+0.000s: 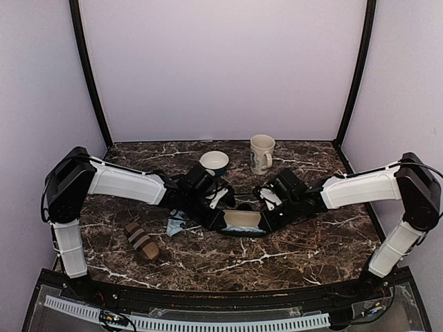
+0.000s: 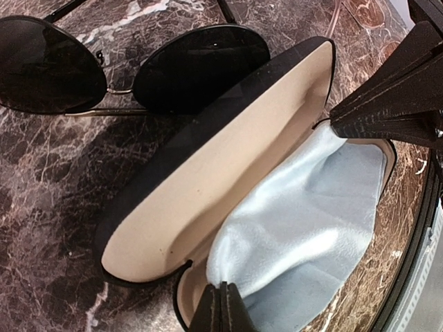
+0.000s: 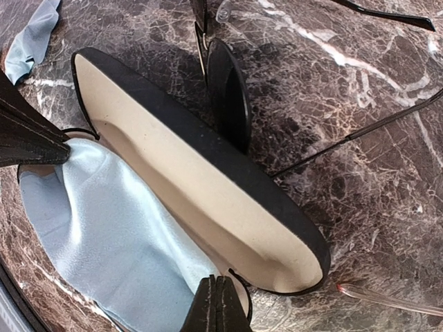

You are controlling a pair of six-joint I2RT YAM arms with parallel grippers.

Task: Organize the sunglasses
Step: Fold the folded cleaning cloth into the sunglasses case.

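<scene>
left gripper: closed on the blue cloth, at near rim of open case | right gripper: closed on the blue cloth, opposite end | sunglasses: mid-surface, just beyond case lid, long axis left-right, at a slant to case; neither arm clearly nearer

Cut off at the frame edge, ahead of the left gripper: the sunglasses, one lens clipped, both arms running out of view. Mostly hidden past the right gripper, behind the case lid. Covered by the blue cloth: most of the case floor. Too small to read from above.
</scene>
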